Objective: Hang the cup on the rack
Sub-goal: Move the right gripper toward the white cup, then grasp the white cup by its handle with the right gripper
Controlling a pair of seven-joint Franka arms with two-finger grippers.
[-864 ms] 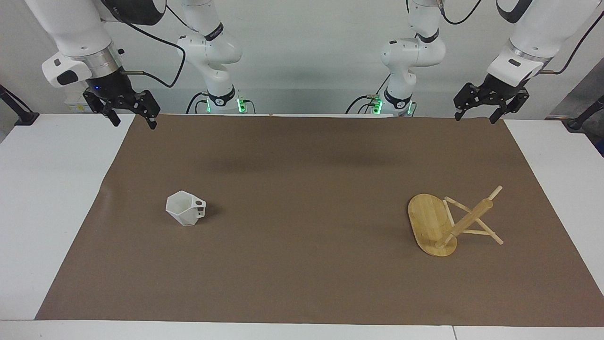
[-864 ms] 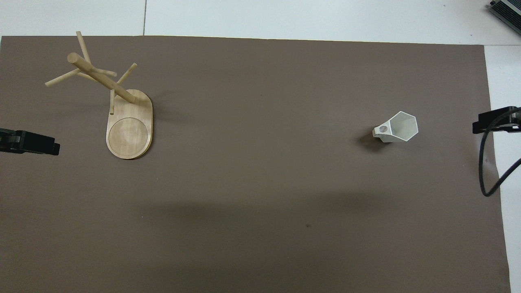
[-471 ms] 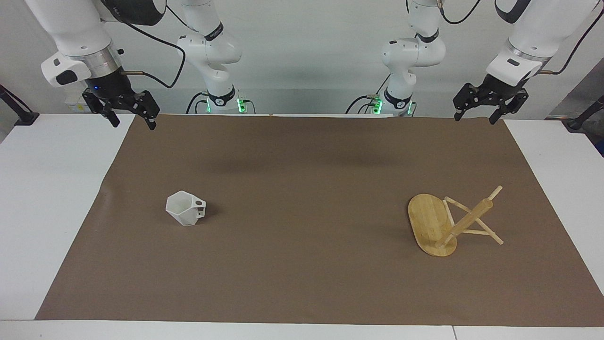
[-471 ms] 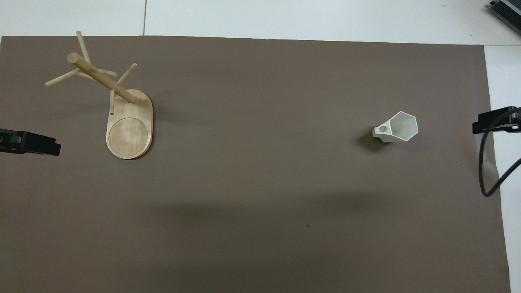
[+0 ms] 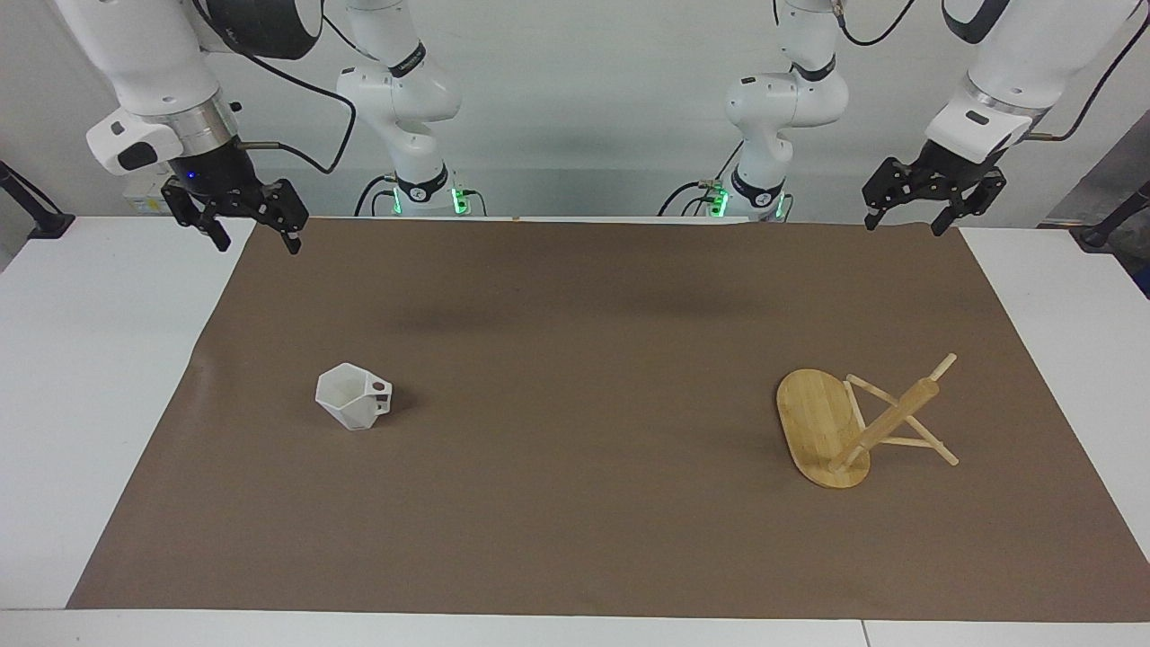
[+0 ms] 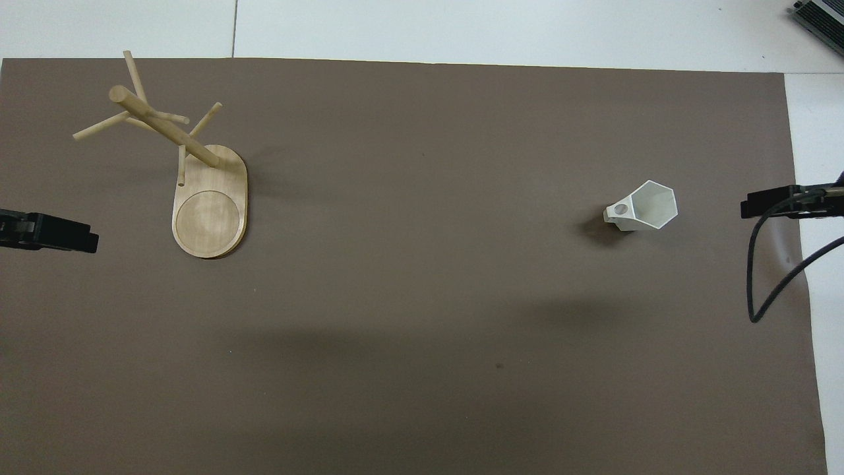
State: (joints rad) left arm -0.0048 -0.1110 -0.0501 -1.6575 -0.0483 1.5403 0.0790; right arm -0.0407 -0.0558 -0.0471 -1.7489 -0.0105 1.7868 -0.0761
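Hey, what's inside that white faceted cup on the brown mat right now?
The small white faceted cup stands upright with its mouth open. The overhead view shows only bare white inner walls and nothing inside. The very bottom is partly hidden by the rim.

White cup; bamboo-tan rack

Overhead, the picture's side edges cut off both grippers, left gripper and right gripper, showing only dark tips.

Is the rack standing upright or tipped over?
Upright: the rack sits flat on its oval base on the mat, its post rising clear, pegs empty.
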